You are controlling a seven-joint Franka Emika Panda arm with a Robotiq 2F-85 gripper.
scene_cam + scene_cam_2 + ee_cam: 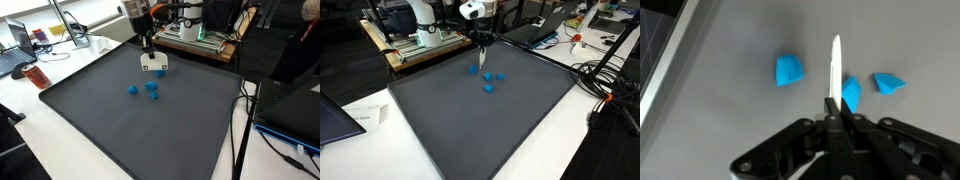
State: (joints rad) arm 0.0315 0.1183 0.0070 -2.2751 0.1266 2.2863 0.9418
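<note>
In an exterior view we see the gripper (149, 47) hanging over the far part of the dark mat (120, 130), near its far edge. Its jaws are clamped on a white blade (153, 64), which shows its broad face here and points down at the mat. Its lower edge is held clear above the mat. Four blue pieces (150, 87) lie on the mat, a little nearer the mat's middle than the blade and apart from one another.

In an exterior view from another place, we see the gripper (481, 42) over the same far part of the mat (490, 130). The white blade (482, 56) shows only as a thin upright sliver. The blue pieces (488, 88) sit on the mat in a loose group just beside the blade's lower end.

In the wrist view we look along the gripper (834, 106). Its fingers (826, 106) are pressed narrow together on the white blade (836, 62), seen edge-on as a slim strip over the mat (730, 110). One of the blue pieces (790, 71) lies on the mat towards the mat's edge, which runs down the left of this view. Another is partly hidden behind the blade, and a third lies beyond it.
</note>
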